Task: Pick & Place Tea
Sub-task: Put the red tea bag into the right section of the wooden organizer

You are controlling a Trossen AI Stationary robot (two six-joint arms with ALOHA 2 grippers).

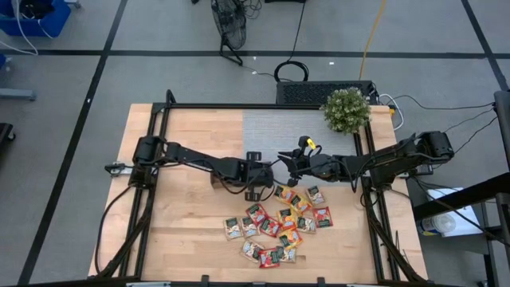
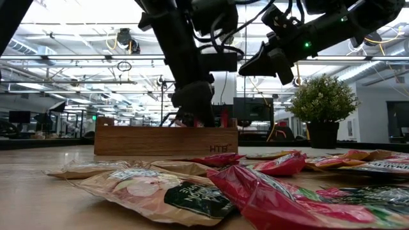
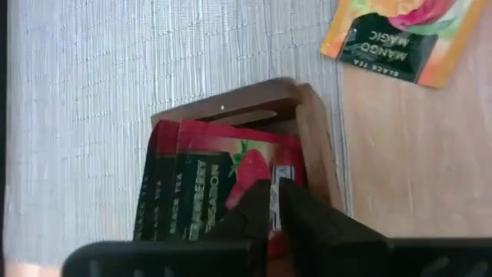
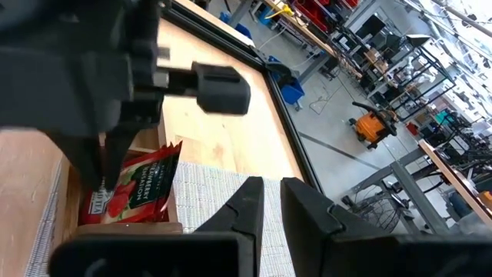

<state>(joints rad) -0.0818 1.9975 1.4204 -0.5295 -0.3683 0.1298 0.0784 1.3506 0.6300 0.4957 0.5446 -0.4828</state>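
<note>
Several red, orange and green-and-white tea sachets [image 1: 280, 225] lie flat in a loose pile on the near-right part of the table, close to the camera in the low view [image 2: 255, 185]. The wooden tray [image 2: 160, 140] stands behind them at the table's middle. My left gripper [image 3: 275, 206] reaches down into the tray's end compartment [image 3: 315, 131], shut on a red sachet [image 3: 231, 165] that stands there beside other red sachets. My right gripper [image 4: 271, 201] hovers shut and holding nothing, just right of the left one [image 1: 287, 164], above the table. My left gripper pinches a red strawberry sachet by its upper edge [image 3: 286, 171] between the two fingers, coming from above and pointing down. The sachet stands upright inside the tray's end compartment, next to other red sachets. In the right wrist view the thin fingers [image 4: 102, 173] sit on its edge.
A grey woven mat [image 1: 271, 131] lies beyond the tray. A potted plant [image 1: 346, 110] stands at the far right corner. One orange mango sachet [image 3: 400, 38] lies on bare wood near the tray. Black frame rails [image 1: 159, 159] run along both table sides.
</note>
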